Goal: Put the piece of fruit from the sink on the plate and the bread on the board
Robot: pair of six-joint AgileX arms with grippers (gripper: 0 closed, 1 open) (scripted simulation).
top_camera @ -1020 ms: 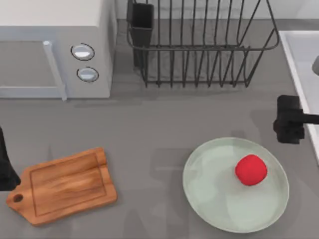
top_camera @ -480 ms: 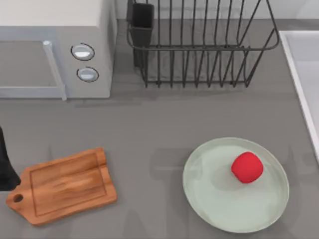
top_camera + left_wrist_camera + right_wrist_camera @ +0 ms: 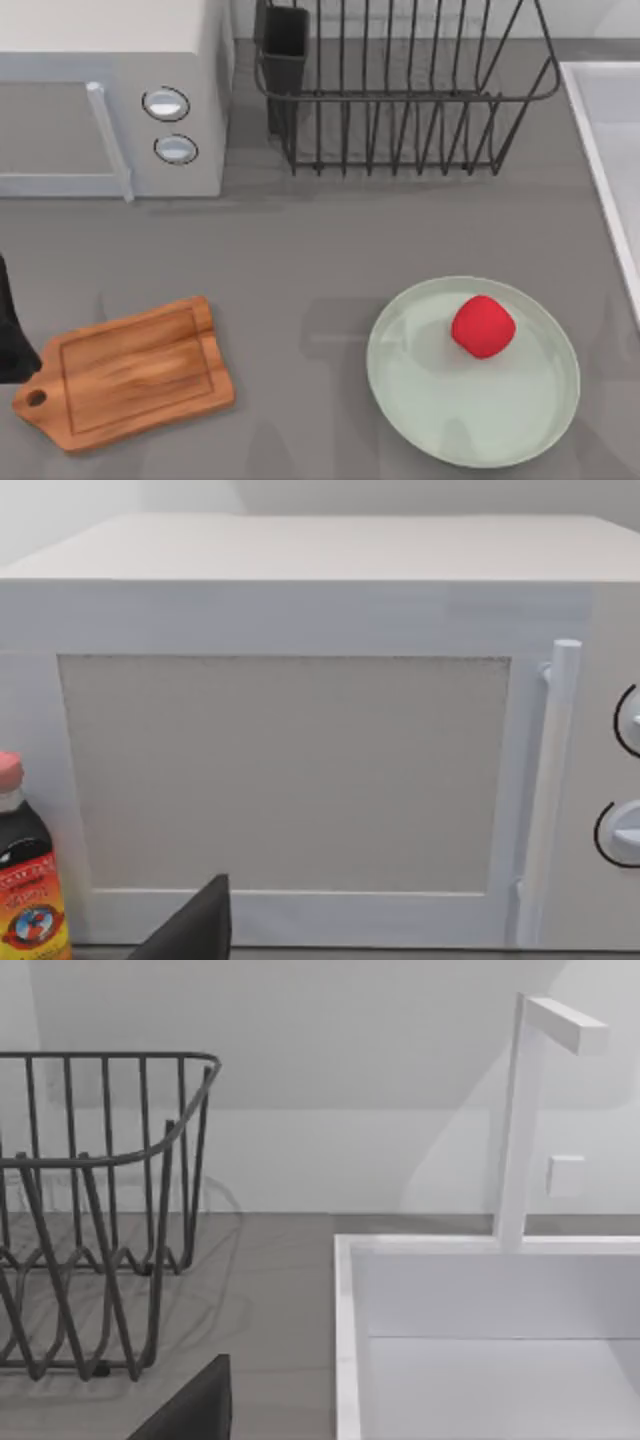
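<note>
Now the piece of fruit (image 3: 483, 326) rests on the plate (image 3: 420, 420), untouched.

microwave (image 3: 110, 100), dish rack (image 3: 400, 90) – sauce bottle (image 3: 28, 880), faucet (image 3: 525, 1120).

Even, soft light is cast throughout, with faint shadows thrown on the tabletop (image 3: 300, 260) under the rack (image 3: 400, 90).

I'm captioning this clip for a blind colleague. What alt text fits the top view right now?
A red fruit sits on a pale green plate at the grey counter's right, toward the plate's far side. A bare wooden cutting board lies at the left, in front of a white microwave. A black wire dish rack stands at the back and a sink rim runs along the right edge.
</note>
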